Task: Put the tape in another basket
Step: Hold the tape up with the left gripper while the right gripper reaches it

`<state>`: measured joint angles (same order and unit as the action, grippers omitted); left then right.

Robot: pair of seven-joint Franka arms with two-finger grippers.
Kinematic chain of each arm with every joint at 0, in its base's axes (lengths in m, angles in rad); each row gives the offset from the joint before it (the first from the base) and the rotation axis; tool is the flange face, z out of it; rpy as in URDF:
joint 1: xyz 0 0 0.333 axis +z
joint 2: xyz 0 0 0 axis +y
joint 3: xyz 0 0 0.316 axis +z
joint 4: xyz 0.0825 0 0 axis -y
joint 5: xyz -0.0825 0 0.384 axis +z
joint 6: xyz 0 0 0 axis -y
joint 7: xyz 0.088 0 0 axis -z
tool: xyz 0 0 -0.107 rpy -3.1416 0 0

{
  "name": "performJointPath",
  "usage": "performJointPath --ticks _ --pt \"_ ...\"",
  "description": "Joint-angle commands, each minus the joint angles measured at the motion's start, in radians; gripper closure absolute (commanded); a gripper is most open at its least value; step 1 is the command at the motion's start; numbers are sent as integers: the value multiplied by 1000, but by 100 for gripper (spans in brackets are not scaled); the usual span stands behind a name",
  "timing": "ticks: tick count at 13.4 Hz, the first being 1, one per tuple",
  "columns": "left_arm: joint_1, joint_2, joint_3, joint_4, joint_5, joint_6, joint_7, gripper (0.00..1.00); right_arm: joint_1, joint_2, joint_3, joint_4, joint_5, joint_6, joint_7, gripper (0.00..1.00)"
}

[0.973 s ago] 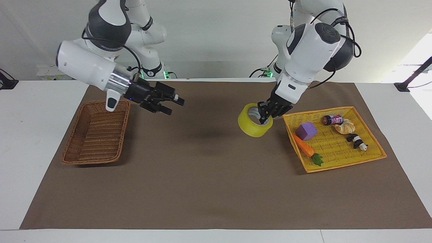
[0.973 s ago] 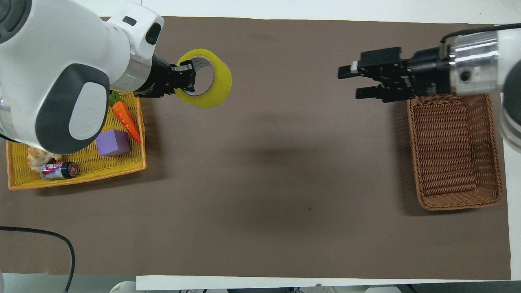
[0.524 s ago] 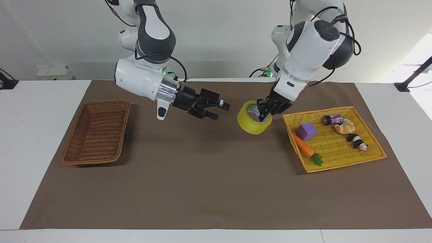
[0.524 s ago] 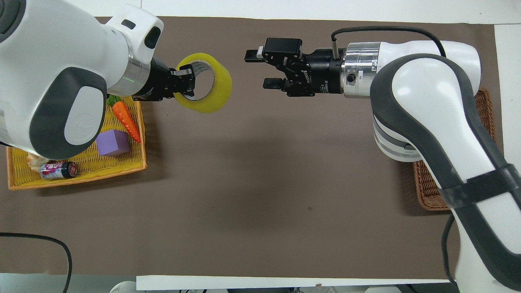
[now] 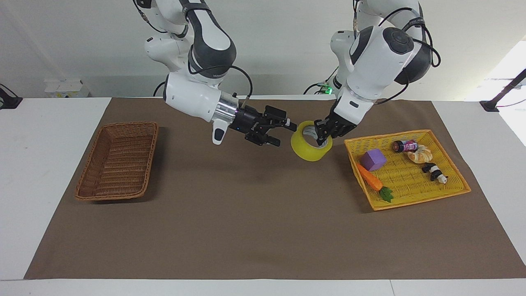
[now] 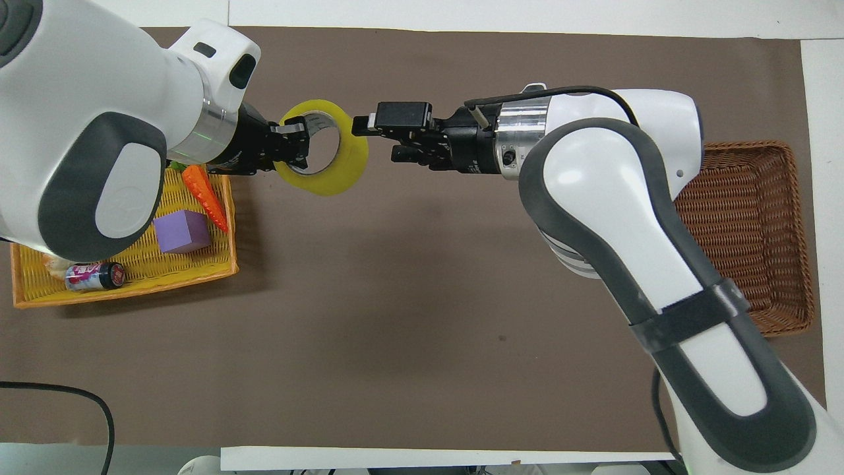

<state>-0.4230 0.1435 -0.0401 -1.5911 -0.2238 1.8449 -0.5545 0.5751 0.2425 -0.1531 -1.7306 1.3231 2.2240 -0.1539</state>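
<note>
The tape (image 5: 305,151), a wide yellow roll with a pale core, hangs tilted over the brown mat beside the yellow tray. My left gripper (image 5: 321,139) is shut on the tape's wall, one finger inside the core; it shows in the overhead view too (image 6: 297,138), with the tape (image 6: 353,161). My right gripper (image 5: 285,135) is open and level with the roll, its fingertips at the tape's outer rim (image 6: 376,140). The brown wicker basket (image 5: 88,164) stands empty toward the right arm's end, and the right arm partly covers it from above (image 6: 801,231).
The yellow woven tray (image 5: 411,133) toward the left arm's end holds a purple cube (image 5: 373,159), a toy carrot (image 5: 370,179), a small can (image 5: 404,145), a bread piece and a panda toy. From above the left arm covers part of the tray (image 6: 132,284).
My right arm has swung from over the wicker basket across the mat to the tape, its gripper staying open. My left gripper with the tape has barely moved.
</note>
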Motion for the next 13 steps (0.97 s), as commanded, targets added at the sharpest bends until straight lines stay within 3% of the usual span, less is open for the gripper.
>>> performJointPath --ticks 1,4,10,13 --pt "9 -33 -1 -24 -9 -12 18 97 19 6 -2 -4 -18 28 -29 0" --pt "6 -35 -1 -20 -9 -12 13 97 75 8 -2 -3 -15 80 -1 0" --pt "9 -36 -1 -26 -9 -18 41 97 75 11 -2 -1 -19 78 5 1" --pt "9 -42 -1 -27 -9 -32 41 97 74 11 -2 12 -19 83 7 14"
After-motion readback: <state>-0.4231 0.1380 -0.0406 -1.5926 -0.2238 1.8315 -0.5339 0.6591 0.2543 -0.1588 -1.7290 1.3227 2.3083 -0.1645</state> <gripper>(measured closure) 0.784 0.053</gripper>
